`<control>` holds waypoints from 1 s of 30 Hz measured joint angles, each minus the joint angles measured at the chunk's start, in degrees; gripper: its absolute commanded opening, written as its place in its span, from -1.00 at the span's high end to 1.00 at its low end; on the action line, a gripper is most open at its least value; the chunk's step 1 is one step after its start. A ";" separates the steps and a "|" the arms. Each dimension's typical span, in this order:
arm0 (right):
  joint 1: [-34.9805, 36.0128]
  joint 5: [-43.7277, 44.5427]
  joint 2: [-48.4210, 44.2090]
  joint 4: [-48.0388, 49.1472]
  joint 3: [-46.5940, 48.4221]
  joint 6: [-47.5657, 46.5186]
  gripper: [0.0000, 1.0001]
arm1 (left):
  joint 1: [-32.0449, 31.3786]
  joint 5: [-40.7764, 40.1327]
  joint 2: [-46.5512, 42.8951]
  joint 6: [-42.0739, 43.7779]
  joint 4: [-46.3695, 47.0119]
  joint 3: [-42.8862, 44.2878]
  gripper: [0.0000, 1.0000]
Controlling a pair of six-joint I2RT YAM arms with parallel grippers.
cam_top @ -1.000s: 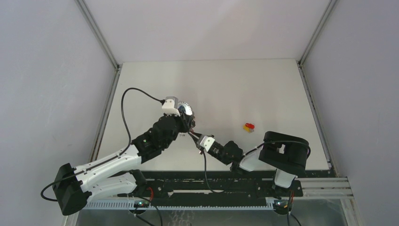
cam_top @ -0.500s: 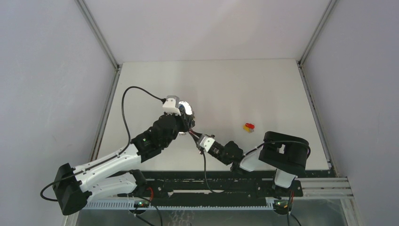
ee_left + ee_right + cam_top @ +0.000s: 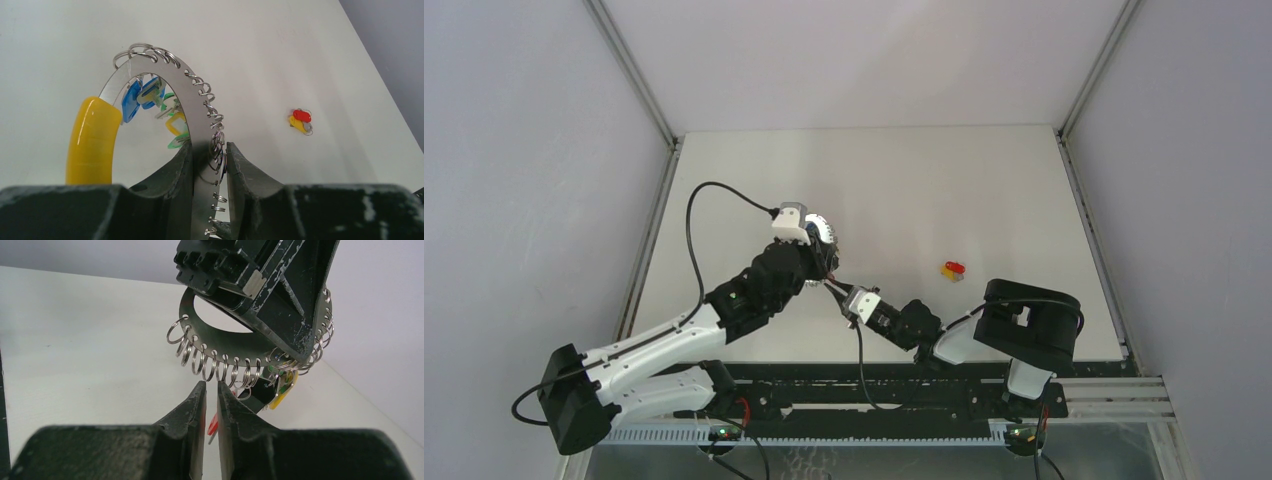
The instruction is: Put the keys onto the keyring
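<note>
Left of table (image 3: pixel 984 180) centre, clamped the keyring (image 3: pixel 197 115) upright by its flat grey band between the left gripper (image 3: pixel 210 165) fingers. Showed a yellow sleeve (image 3: pixel 92 140) at 9 o'clock and hanging keys (image 3: pixel 131 100) inside the arc. Found the keys (image 3: pixel 300 120), red and yellow, lying at 3 o'clock, close together. Found the right gripper (image 3: pixel 211 390) just below the band's small split rings (image 3: pixel 210 365), fingers nearly together, a narrow slit between; could not tell whether anything was pinched.

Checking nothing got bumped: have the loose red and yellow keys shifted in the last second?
No. The keys lie where they were, the same gap from the right edge of the table.
</note>
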 measured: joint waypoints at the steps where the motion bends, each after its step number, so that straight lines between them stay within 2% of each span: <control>1: 0.00 0.02 0.00 0.00 0.00 0.15 0.73 | 0.00 0.09 0.07 0.00 0.00 0.00 1.00; 30: -0.22 -1.03 0.00 -0.04 0.11 3.85 0.81 | 0.00 0.81 0.09 -0.72 1.20 0.00 1.00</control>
